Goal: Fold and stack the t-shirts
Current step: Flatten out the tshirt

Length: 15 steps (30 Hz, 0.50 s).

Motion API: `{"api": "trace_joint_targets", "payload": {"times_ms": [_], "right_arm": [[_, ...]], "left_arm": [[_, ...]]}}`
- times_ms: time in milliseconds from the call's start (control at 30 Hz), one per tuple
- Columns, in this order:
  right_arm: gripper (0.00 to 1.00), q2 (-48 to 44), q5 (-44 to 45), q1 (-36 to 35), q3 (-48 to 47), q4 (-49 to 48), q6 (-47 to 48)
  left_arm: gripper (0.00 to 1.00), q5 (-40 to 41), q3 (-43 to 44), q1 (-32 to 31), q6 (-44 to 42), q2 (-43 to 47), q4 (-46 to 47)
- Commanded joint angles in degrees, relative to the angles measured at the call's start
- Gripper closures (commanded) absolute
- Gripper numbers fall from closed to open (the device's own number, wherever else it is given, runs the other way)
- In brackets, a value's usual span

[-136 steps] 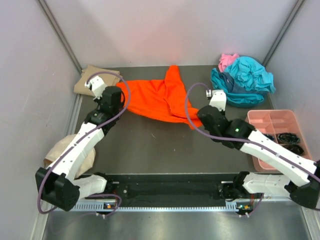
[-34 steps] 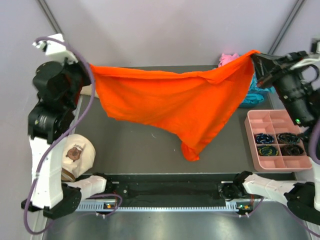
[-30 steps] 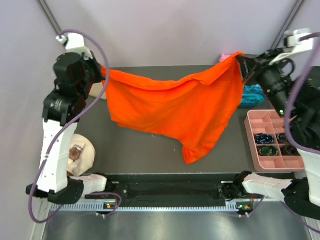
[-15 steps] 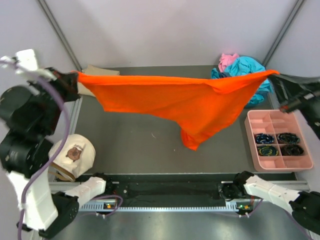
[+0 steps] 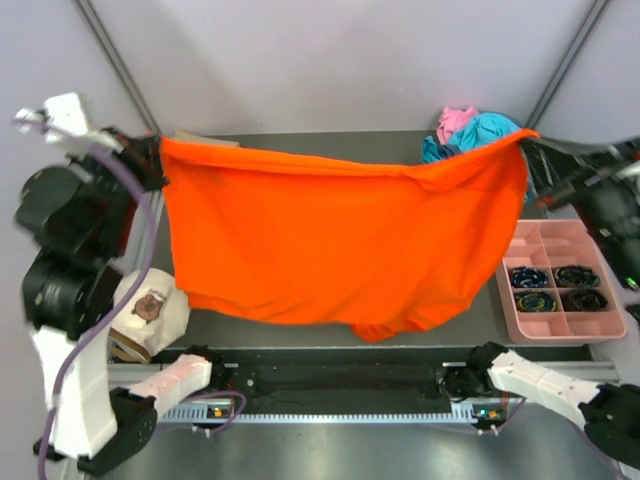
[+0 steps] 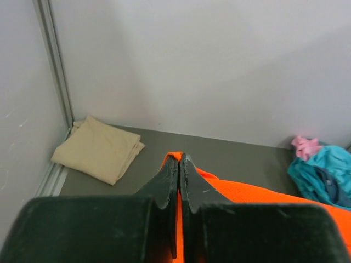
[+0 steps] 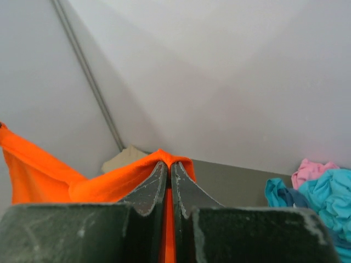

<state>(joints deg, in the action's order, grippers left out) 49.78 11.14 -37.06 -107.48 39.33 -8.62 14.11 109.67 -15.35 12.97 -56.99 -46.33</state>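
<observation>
The bright orange t-shirt hangs spread wide in the air between my two raised arms. My left gripper is shut on its upper left corner, with orange cloth pinched between its fingers. My right gripper is shut on the upper right corner, where orange cloth drapes over its fingers. A folded tan t-shirt lies at the back left. A heap of teal t-shirts with a pink one sits at the back right.
A pink compartment tray with dark coiled items stands at the right edge. A cream round cap-like thing sits at the near left. Grey walls close the table on three sides.
The orange t-shirt, which hung as a narrow slanted drape, has opened into a broad sheet with its lower hem dropped towards the near edge. Both grippers keep hold of their corners.
</observation>
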Motion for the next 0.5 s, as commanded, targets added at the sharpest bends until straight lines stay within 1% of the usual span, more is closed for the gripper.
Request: {"api": "trace_joint_targets", "payload": {"times_ms": [0,33,100,200,233,267,300,333,367,400,433,467], "right_arm": [[1.00,7.6,7.1,0.7,2.2,-12.1,4.1],[1.00,10.7,8.6,0.8,2.5,-13.4,5.6],[1.00,14.0,9.7,1.3,2.2,-16.4,6.9],[1.00,21.2,4.0,7.6,0.1,-17.9,4.5],[1.00,23.1,0.3,9.3,-1.3,-19.4,3.0],[1.00,26.9,-0.8,12.1,-2.3,-20.3,2.7],[1.00,28.9,-1.6,13.0,-3.4,-21.0,2.7],[1.00,31.0,-3.4,13.9,-7.0,-22.1,3.0],[1.00,33.4,-4.4,15.5,-9.5,-22.2,3.1],[1.00,37.9,-5.5,16.3,-15.9,-21.6,2.9],[1.00,40.5,-7.7,17.0,-19.7,-20.0,2.8],[1.00,42.6,-8.7,17.7,-23.4,-18.9,2.6]], "left_arm": [[1.00,5.8,-4.9,0.3,-4.5,-8.2,14.9],[1.00,6.0,-5.2,0.3,-4.9,-9.6,16.4],[1.00,7.0,-5.4,0.4,-6.0,-14.3,20.6],[1.00,5.1,-2.6,1.9,-5.6,-21.7,23.1],[1.00,3.9,-2.0,2.3,-5.3,-23.4,24.3],[1.00,2.7,-1.1,3.8,-4.9,-26.7,25.5],[1.00,0.7,-0.5,4.6,-3.9,-28.5,28.2],[1.00,-0.6,0.5,5.6,-3.3,-30.5,29.0],[1.00,-1.8,4.2,7.3,-2.7,-35.2,29.4],[1.00,-2.9,7.2,8.1,-1.7,-37.8,28.5],[1.00,-4.4,14.3,8.6,-1.5,-40.5,27.4],[1.00,-5.1,17.7,9.5,-1.3,-45.0,26.6]]}}
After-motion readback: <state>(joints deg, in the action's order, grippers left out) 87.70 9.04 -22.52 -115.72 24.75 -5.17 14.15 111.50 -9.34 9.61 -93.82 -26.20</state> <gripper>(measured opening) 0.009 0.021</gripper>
